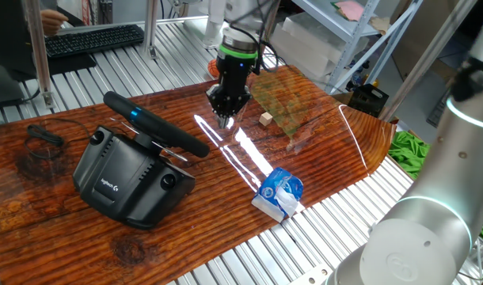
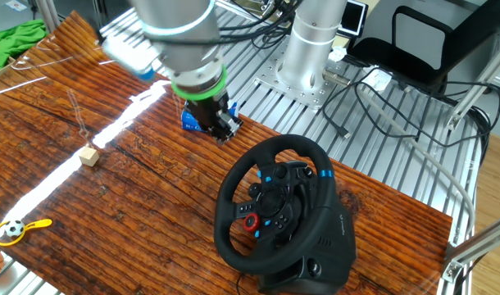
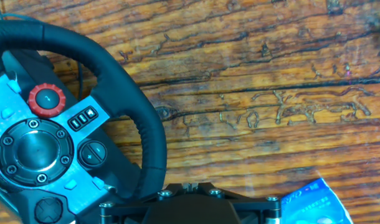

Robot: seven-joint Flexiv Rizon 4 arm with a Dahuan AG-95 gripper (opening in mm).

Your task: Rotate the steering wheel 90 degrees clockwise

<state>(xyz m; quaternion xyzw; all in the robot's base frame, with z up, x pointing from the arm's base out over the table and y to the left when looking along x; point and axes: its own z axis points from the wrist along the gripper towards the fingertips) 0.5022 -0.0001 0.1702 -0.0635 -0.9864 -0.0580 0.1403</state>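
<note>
Gripper [image 1: 226, 120]: hangs over bare wood just beside the wheel rim, holding nothing. Fingers point down and are closed, though the hand view shows only the mount edge.
Steering wheel [image 2: 270, 201]: sits on its black base [image 1: 131, 178] on the wooden table [image 1: 186, 245]. In the other fixed view the gripper is at about 11 o'clock of the wheel, apart from the rim. In the hand view the rim fills the left side and bare wood lies at 3 o'clock.
Wheel pose: red knob [image 2: 251, 221] at roughly 7 o'clock of the hub. I cannot judge from this what angle the wheel stands at.
Progress: no contact with the rim, so I judge the turn not begun. Left — close in on the rim, grip or push it, turn 90 degrees clockwise, let go.
Count: one steering wheel, one gripper, one small wooden block [image 1: 265, 119], one blue-white packet [image 1: 279, 192], one keyboard [image 1: 95, 39] at 11 o'clock off the table, one small football toy [image 2: 14, 230].
</note>
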